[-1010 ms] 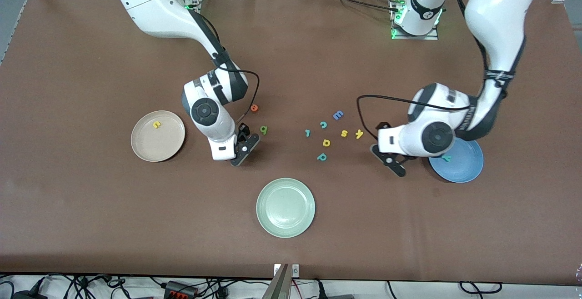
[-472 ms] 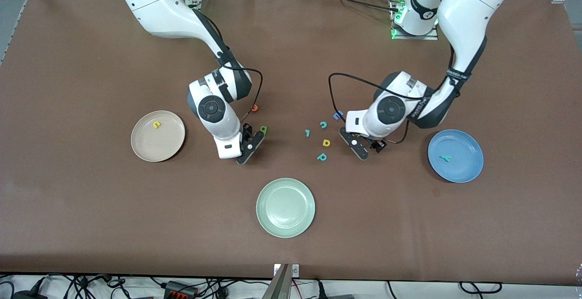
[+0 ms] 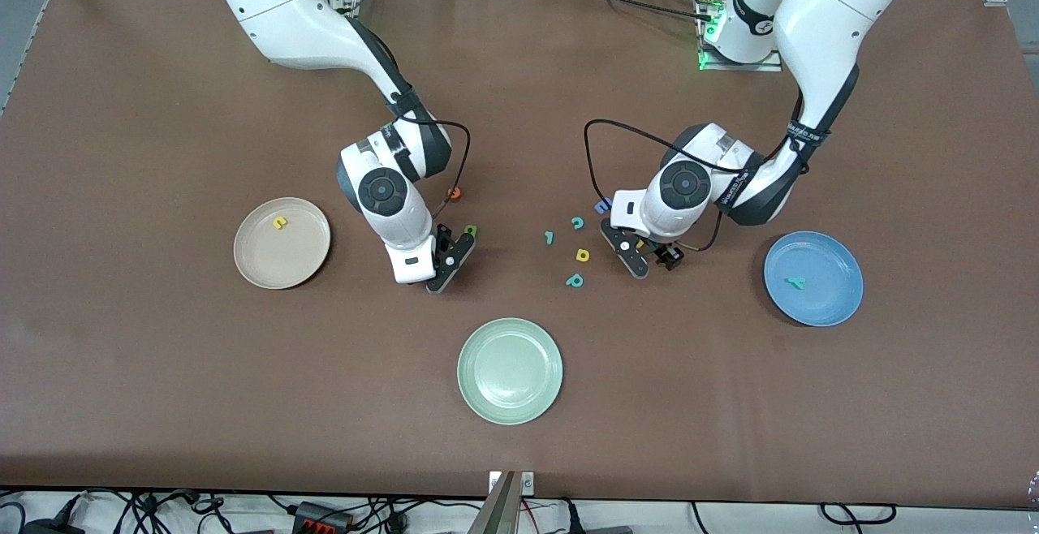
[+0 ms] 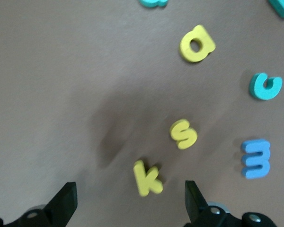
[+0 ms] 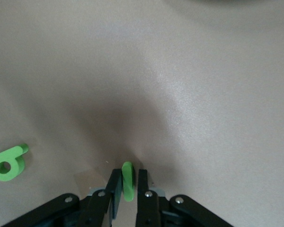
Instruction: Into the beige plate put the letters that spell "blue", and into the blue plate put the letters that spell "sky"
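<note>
R pincer (image 5: 128,189) sat low at the worktop (image 3: 162,404), just nearer the front camera than the green b (image 3: 470,231), w/ its fingers (image 5: 114,189) drawn narrow and pinching the green l (image 5: 128,179) upright between them (the l showed only in the right wrist view). Orange e (image 3: 454,192) lay farther from the front camera than the b, near it. Yellow u (image 3: 280,223) lay in the beige plate (image 3: 260,270) toward the right arm's end.

L pincer (image 4: 128,208) hung over the yellow k (image 4: 146,177), fingers (image 4: 66,203) spread wide w/ the k between them, nothing gripped. Yellow s (image 4: 183,134) lay just beside the k, apart from it. Teal y (image 3: 795,282) lay in the blue plate (image 3: 836,307) toward the left arm's end.

Blue E (image 3: 601,206), teal c (image 3: 577,223), yellow a (image 3: 583,255) and teal p (image 3: 575,280) lay loose mid-worktop, near the L pincer. Pale green plate (image 3: 510,404) sat nearest the front camera.
</note>
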### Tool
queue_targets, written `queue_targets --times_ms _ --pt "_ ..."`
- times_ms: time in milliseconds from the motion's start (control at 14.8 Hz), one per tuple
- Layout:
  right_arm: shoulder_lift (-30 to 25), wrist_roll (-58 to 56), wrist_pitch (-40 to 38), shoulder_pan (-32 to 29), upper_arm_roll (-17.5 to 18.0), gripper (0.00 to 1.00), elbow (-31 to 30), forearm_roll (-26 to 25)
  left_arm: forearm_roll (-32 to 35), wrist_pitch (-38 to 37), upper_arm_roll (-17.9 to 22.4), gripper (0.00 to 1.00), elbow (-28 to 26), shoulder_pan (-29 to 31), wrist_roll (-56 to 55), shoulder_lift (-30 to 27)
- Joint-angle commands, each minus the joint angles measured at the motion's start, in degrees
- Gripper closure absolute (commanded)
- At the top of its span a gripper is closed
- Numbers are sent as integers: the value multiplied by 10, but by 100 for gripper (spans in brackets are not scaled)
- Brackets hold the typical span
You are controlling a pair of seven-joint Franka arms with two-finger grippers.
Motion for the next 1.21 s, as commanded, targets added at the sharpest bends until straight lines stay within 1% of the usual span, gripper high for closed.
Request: queue_targets --times_ms 0,67,135,202,269,337,472,539,674,741,808,876,943,1010,1145 --pt "9 -8 5 2 -1 83 10 -6 14 54 -6 0 -44 8 -25 -6" --pt "9 -8 5 2 -1 83 10 -6 14 61 -6 0 -45 7 -25 -5" --pt "9 -6 5 2 -1 88 10 -6 15 61 -6 9 -45 5 -23 -3" --pt "7 0 4 2 -1 95 10 -5 19 61 -5 18 -45 2 -18 -3" --pt "5 1 2 5 -1 100 10 -4 22 62 -5 32 -44 2 -13 -3" --pt "3 5 0 2 -2 100 10 -3 22 61 -5 47 -44 2 -11 -4" --pt "-23 23 -14 -13 -4 100 3 -3 24 61 -4 68 -44 1 -8 -4" --pt "-38 37 -47 -23 -4 100 4 -2 24 61 -3 74 -44 1 -9 -4" --pt "-68 89 -126 -37 -11 100 3 -3 27 61 -1 76 -44 0 -9 -1" --pt "-83 108 -162 -48 -18 100 2 -4 38 60 0 83 -44 1 -9 -1" --pt "-101 119 -183 -57 -26 100 -11 -4 45 58 -1 89 -43 4 -10 -2" --pt "-120 121 -187 -70 -35 100 -35 -4 45 55 -1 93 -43 7 -10 -4" --pt "-140 121 -183 -87 -36 100 -68 -4 45 53 -1 97 -43 8 -9 -8" --pt "-155 121 -177 -110 -36 100 -101 -4 45 36 -3 98 -39 8 -10 -13" --pt "-194 116 -159 -150 -36 100 -166 -5 45 -57 -6 98 -8 3 -11 -41"
